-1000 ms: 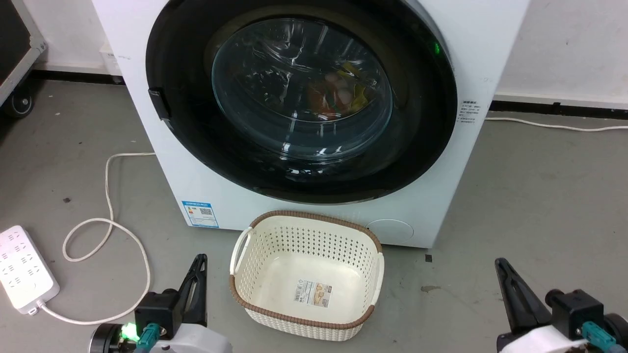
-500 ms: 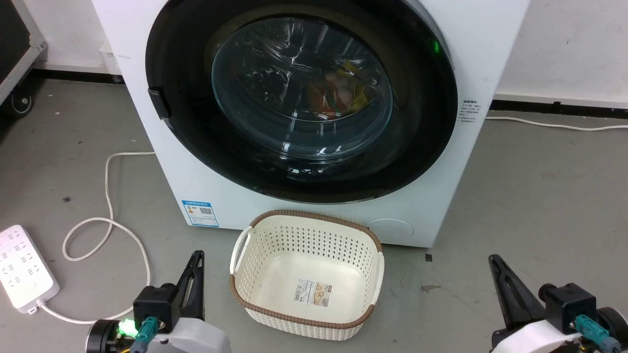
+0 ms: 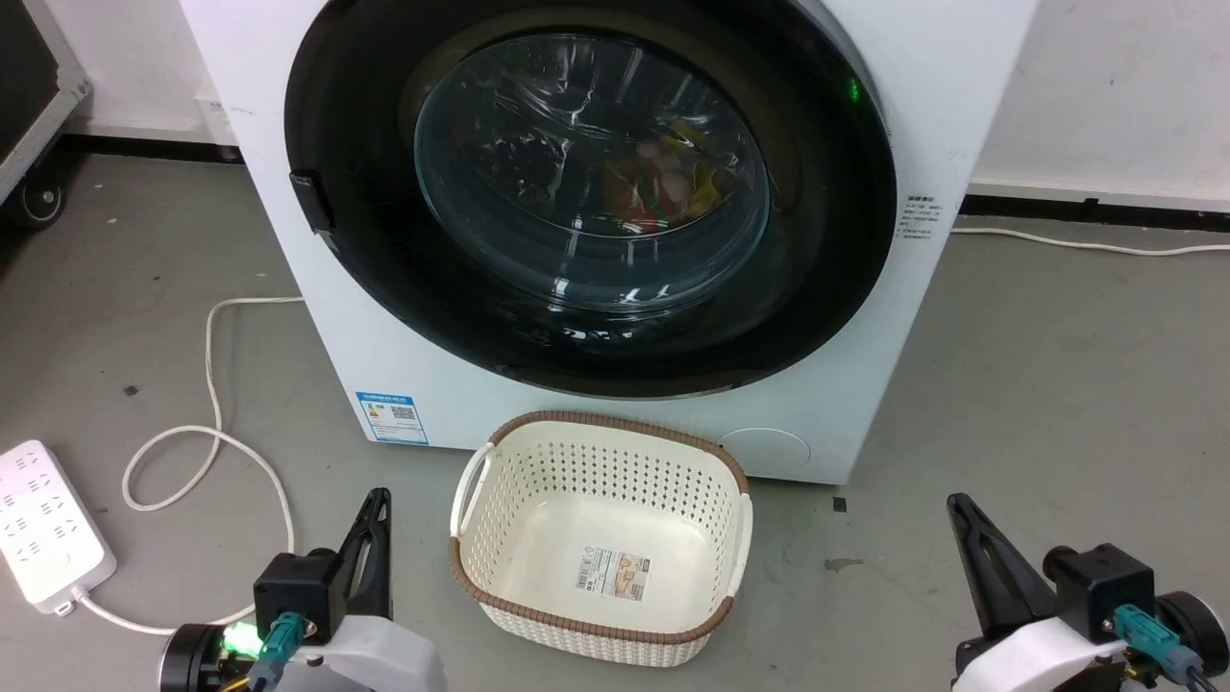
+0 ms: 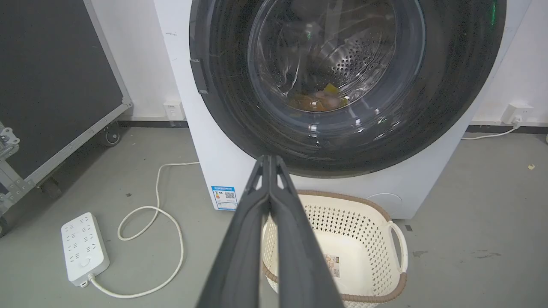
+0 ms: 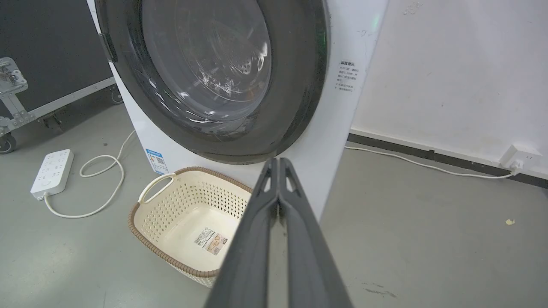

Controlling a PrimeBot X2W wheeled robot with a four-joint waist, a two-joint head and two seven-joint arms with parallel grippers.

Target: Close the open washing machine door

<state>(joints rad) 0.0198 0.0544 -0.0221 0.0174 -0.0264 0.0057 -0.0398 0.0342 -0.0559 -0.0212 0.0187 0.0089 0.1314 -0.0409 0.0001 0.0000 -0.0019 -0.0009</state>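
The door [image 3: 591, 183] is big and round, with a shiny black rim and a clear glass bowl in the middle. It stands slightly ajar from the white front of the washer [image 3: 452, 384]. A small black tab [image 3: 309, 204] sticks out at the door's left edge. Through the glass you can see some orange and yellow clothes [image 3: 663, 187] in the drum. A tiny green light [image 3: 852, 93] glows on the rim at the upper right.

A cream basket [image 3: 615, 423] with a brown rim stands on the grey floor [image 3: 1057, 384], just in front of the washer and below the door. It has a paper label [image 3: 615, 574] on its bottom.

The left gripper [image 3: 378, 500] hangs low, to the left of the basket and well apart from the door. In the left wrist view its 2 fingers [image 4: 257, 222] are pressed together and hold nothing.

The right gripper [image 3: 956, 502] hangs low on the other side, to the right of the basket, also well apart from the door. In the right wrist view its 2 fingers [image 5: 257, 231] are pressed together too, with nothing between them.

A white power strip [image 3: 43, 524] lies on the floor at the far left. Its white cord [image 3: 211, 384] loops toward the washer. A black case [image 4: 51, 85] on wheels stands to the left.
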